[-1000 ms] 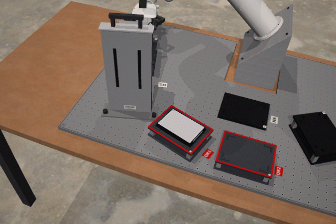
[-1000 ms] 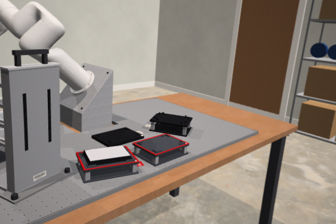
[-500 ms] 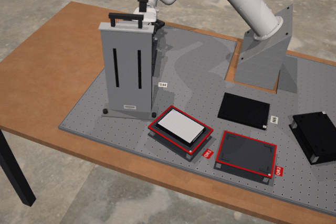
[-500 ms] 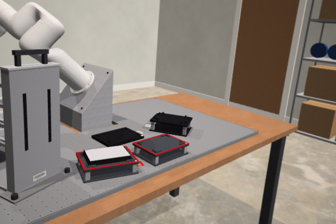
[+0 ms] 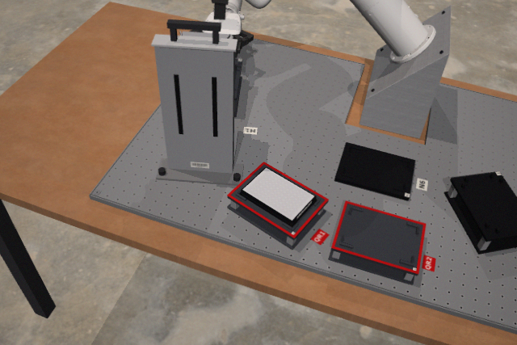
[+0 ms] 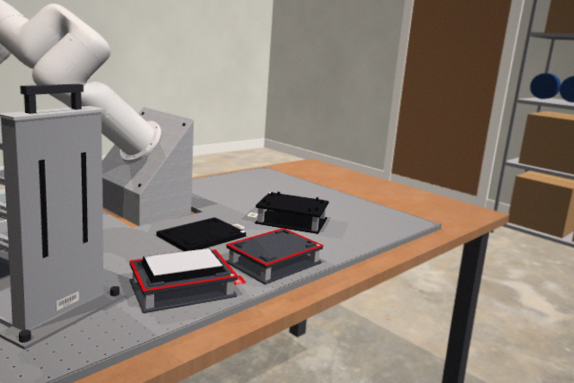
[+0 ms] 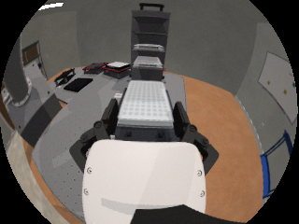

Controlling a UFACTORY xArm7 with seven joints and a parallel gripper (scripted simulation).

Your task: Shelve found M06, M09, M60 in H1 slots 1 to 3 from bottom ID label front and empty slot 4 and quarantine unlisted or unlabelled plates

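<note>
Item 1: quarantine nest QR2 [image 5: 377,234], red-framed, near edge of the surface [image 5: 83,82], right of centre; 4 corner locators visible, nothing seated in it; red tag reading QR2 at its right corner.

Item 2: quarantine nest QR1 [image 5: 250,206], red-framed, just left of QR2; carries 1 plate [image 5: 277,193], white-topped with black sides, lying flat inside the frame. No label legible on it from these views.

Item 3: black raised nest [image 5: 488,208] at the right edge of the top view, standing on short grey feet, top bare.

Item 4: recovery nest N6 [image 5: 375,169], flat black pad just beyond QR2, white tag N6 beside its right corner.

Item 5: plate hotel H1 [image 5: 195,103], tall grey tower at the left of the perforated grey board [image 5: 292,94], black handle on top, 2 vertical slots in the panel facing the near side, barcode sticker low on that panel. Open front faces away; the wrist view shows plates on its shelves, count and labels not legible.

Item 6: arm pedestal [image 5: 417,94], grey wedge at the far right, set in a cut-out of the board.

Item 7: tool [image 7: 146,119], beyond the hotel at about its top, facing its open front. Fingers pinch a 96-well plate [image 7: 145,101] by its 2 long sides; plate level, held short of the hotel, its end label not readable.
</note>
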